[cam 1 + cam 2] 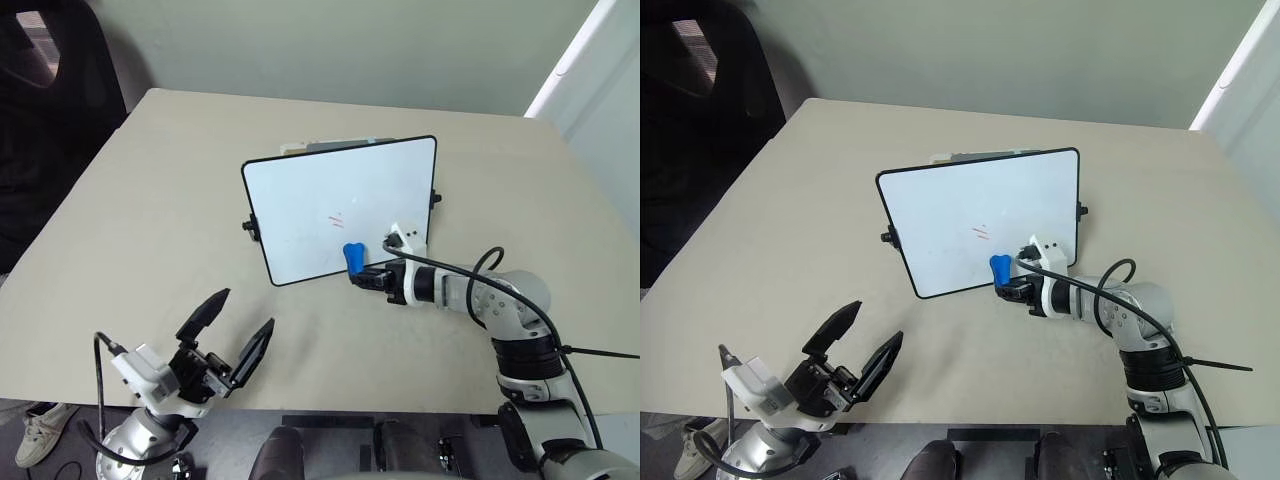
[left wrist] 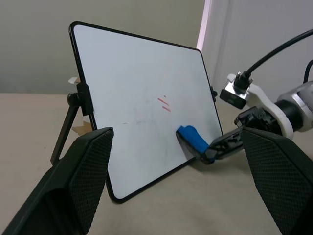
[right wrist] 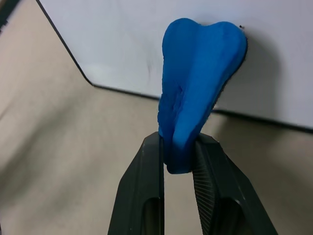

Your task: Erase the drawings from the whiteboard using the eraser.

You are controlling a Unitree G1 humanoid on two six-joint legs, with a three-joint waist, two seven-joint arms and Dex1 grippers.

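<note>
The whiteboard [image 1: 340, 205] stands propped and tilted back on the beige table, black-framed with small knobs on its sides. A few short red strokes, the drawings [image 1: 336, 217], sit near its middle. My right gripper [image 1: 366, 277] is shut on the blue eraser [image 1: 353, 257], whose free end rests against the board's lower right area, below the drawings. In the right wrist view the eraser [image 3: 198, 98] is pinched between the two black fingers [image 3: 142, 188]. My left gripper [image 1: 240, 322] hangs open near the table's front left, well apart from the board.
The beige table [image 1: 150, 200] stretches wide on both sides of the board. A dark chair [image 1: 45, 90] stands off the far left corner. A black cable [image 1: 480, 270] loops over my right forearm. Some small pale object [image 1: 293, 148] lies behind the board.
</note>
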